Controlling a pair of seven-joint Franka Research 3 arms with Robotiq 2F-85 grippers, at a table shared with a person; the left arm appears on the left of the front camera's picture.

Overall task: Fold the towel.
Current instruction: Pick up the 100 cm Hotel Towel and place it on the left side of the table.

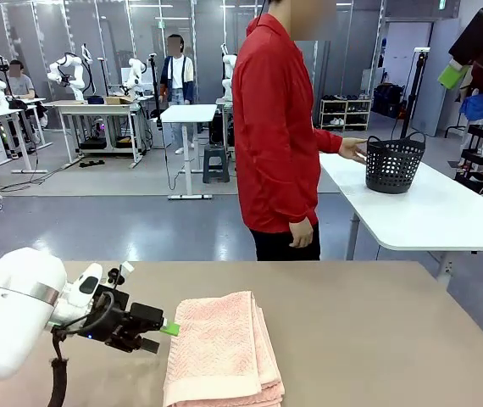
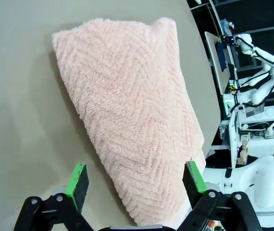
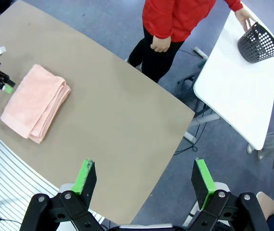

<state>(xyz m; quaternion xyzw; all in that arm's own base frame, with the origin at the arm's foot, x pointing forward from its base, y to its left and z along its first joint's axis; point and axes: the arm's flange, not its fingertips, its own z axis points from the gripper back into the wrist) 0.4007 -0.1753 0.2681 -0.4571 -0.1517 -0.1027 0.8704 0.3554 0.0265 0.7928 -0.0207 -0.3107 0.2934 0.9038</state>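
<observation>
The wide tan rectangular table (image 1: pixel 377 331) carries the folded salmon-pink terry towel (image 1: pixel 220 352), which lies just beside the left claw (image 1: pixel 158 335), on the side toward the table's middle. In the front view the near end of the towel is cut off by the bottom edge, so how far it reaches cannot be seen. Its stacked layers show along the side away from that claw.

Beyond the tan table stands a white table (image 1: pixel 445 212) with a person in a red long-sleeved top (image 1: pixel 275 127) next to it. One hand of this person (image 1: pixel 353 150) touches the rim of a black perforated plastic basket (image 1: pixel 393 164) on the white table; the other hand hangs down. The person's lower legs are hidden behind the tan table's far edge in the front view.

The left claw is released: in the left wrist view its green pads (image 2: pixel 77 180) stand wide apart, with the towel's herringbone surface between and beyond them, and they hold nothing. If a pad touches the cloth is hard to make out.

The right claw (image 3: pixel 144 180) is high above the table, released too, its fingers spread over bare tabletop and floor. The towel is well apart from it, far below.
</observation>
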